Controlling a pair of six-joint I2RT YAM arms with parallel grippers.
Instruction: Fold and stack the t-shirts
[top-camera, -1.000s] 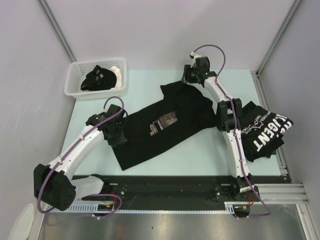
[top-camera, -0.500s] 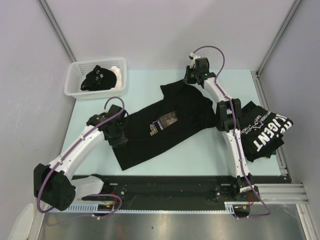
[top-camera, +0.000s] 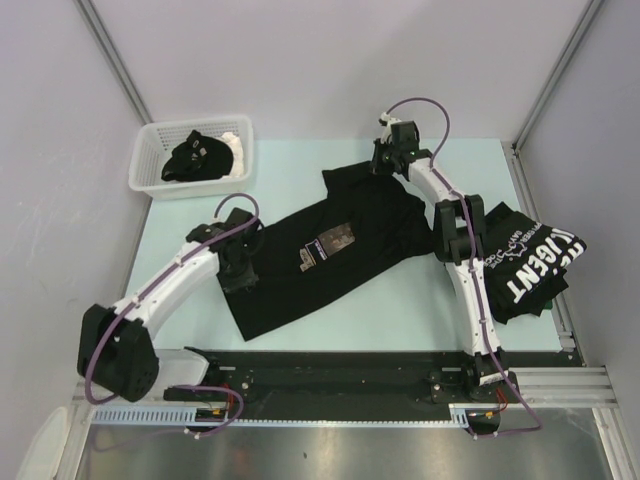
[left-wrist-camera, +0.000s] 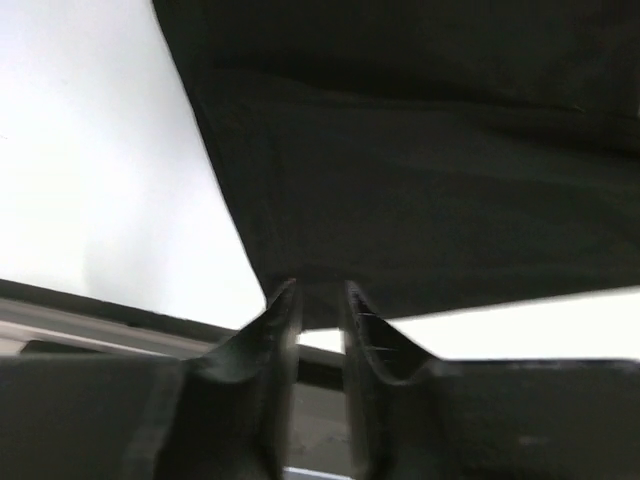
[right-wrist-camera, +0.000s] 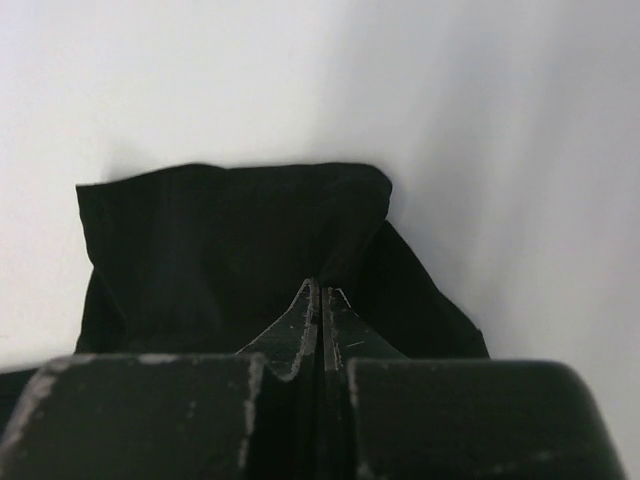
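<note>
The printed t-shirt (top-camera: 365, 215) lies flat on the table (top-camera: 400, 300), its long axis running diagonally, hem toward the near left and collar end toward the far right. From above, the left gripper (top-camera: 240, 275) sits at its left edge; its wrist camera shows the fingers (left-wrist-camera: 283, 315) narrowly parted with the hem right at the tips. The right gripper (top-camera: 383, 165) is at the far sleeve, and only its own camera shows it pressed together, pinching a raised fold. The lettered t-shirt (top-camera: 530, 262) sits folded at the right edge.
</note>
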